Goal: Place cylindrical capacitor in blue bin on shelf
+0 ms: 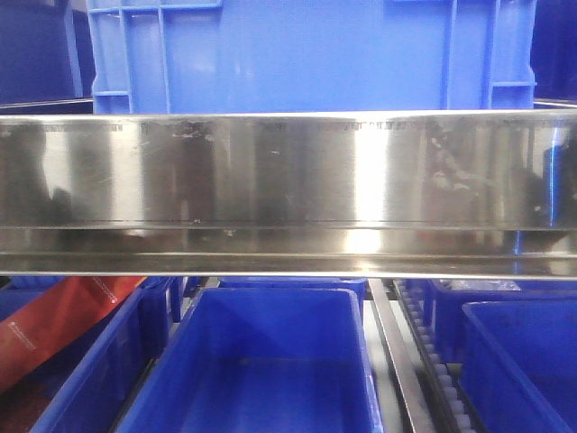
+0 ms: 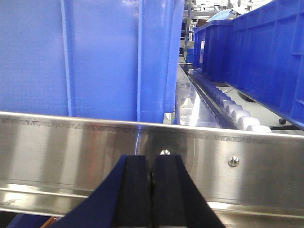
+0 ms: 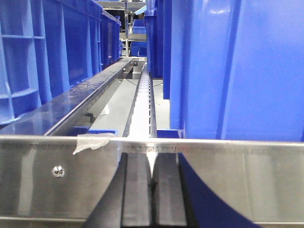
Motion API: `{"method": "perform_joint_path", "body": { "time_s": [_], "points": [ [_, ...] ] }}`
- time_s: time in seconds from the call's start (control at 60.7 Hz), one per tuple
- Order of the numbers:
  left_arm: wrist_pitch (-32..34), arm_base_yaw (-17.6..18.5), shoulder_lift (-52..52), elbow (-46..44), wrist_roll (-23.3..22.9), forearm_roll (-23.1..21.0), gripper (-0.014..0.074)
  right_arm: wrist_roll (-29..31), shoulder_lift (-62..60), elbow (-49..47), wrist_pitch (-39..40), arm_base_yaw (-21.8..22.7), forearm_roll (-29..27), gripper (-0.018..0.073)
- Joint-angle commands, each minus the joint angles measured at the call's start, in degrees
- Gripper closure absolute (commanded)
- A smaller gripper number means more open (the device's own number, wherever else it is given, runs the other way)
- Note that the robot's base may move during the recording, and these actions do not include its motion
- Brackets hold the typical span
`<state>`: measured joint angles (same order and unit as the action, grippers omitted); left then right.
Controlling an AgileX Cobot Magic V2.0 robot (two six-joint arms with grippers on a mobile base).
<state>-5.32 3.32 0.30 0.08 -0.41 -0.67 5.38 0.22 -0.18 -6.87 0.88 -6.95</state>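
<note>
The blue bin shows above the shelf [image 1: 288,180] rail.

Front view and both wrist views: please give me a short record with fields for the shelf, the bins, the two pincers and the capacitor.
shelf: steel front rail spans the front view
upper bin: blue bin stands behind the rail
lower bin: open blue bin below the rail, nothing visible inside
left pincer: shut, nothing seen between its pads, facing the rail
right pincer: shut, nothing seen between its pads, facing the rail
roller track: runs beside the bins
capacitor: not visible in any view
</note>
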Motion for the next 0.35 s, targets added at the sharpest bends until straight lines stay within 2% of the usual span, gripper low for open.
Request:
{"method": "perform_joint_path", "body": {
  "time_s": [0.0, 0.329],
  "points": [
    [1.0, 0.3, -0.3, -0.1, -0.3, -0.2, 0.0707, -0.2, -0.2, 0.2, 1.4, 0.2, -0.2, 0.0721],
    [1.0, 0.3, -0.3, -0.1, -0.3, -0.2, 0.0707, -0.2, -0.2, 0.2, 1.4, 0.2, -0.2, 0.0721]
  ]
}}
